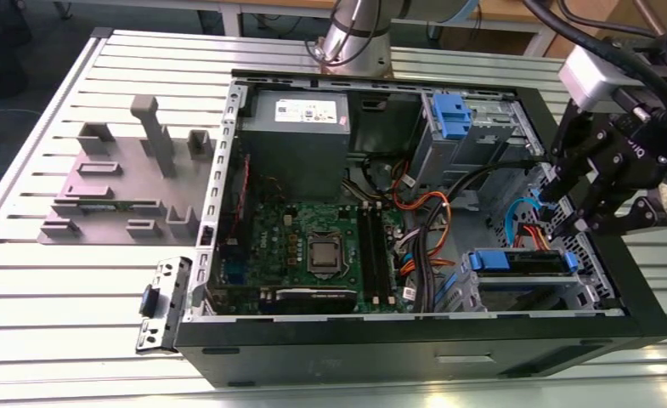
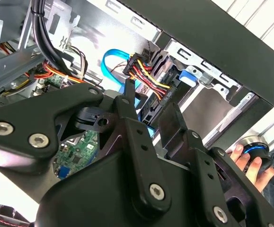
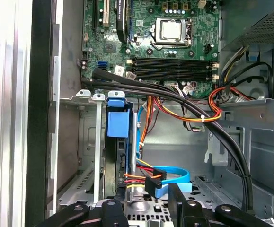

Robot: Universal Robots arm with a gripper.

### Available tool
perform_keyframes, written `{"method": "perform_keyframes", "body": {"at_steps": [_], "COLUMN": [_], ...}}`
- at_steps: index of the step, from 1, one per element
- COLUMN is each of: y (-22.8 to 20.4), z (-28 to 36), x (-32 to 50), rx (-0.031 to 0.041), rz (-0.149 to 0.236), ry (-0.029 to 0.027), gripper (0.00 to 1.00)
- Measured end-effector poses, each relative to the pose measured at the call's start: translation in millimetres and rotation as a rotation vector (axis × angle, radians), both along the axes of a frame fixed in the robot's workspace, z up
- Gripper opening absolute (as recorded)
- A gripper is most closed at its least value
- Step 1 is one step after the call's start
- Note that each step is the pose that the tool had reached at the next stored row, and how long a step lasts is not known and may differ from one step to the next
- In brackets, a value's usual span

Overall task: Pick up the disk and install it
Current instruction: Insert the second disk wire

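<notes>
Here the disk (image 1: 520, 263) sits edge-up in its cage at the case's (image 1: 424, 336) near corner on the exterior view's right. The gripper (image 1: 591, 223) hovers just beyond it; it is part open. Pressing squarely, clear of the cables (image 3: 184, 111), looks wise.

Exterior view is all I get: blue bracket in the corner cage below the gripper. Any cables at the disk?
Observer: First wrist view: a blue flat cable and a black connector with red and orange wires lie by the disk's end; plugged or not, can't tell.
Operator: Bracket straight?
Observer: Its blue bracket stands parallel to the drive cage wall.
Operator: Anyone close?
Observer: Second wrist view: a hand outside the case grips a round black knob with a blue ring.
</notes>
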State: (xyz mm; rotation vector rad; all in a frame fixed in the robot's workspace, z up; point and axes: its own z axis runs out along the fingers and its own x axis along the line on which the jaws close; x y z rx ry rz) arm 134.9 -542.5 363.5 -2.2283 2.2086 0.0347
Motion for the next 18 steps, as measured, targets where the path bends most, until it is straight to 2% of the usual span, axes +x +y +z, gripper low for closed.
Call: {"method": "perform_keyframes", "body": {"at_steps": [10, 14, 18], "y": [0.0, 0.0, 0.0], "z": [-0.4, 5.8, 6.3], "x": [-0.1, -0.1, -2.0], "rx": [0.0000, 0.0000, -0.0001], "rz": [0.000, 0.000, 0.000], "ry": [0.0000, 0.0000, -0.0002], "gripper": [0.47, 0.47, 0.47]}}
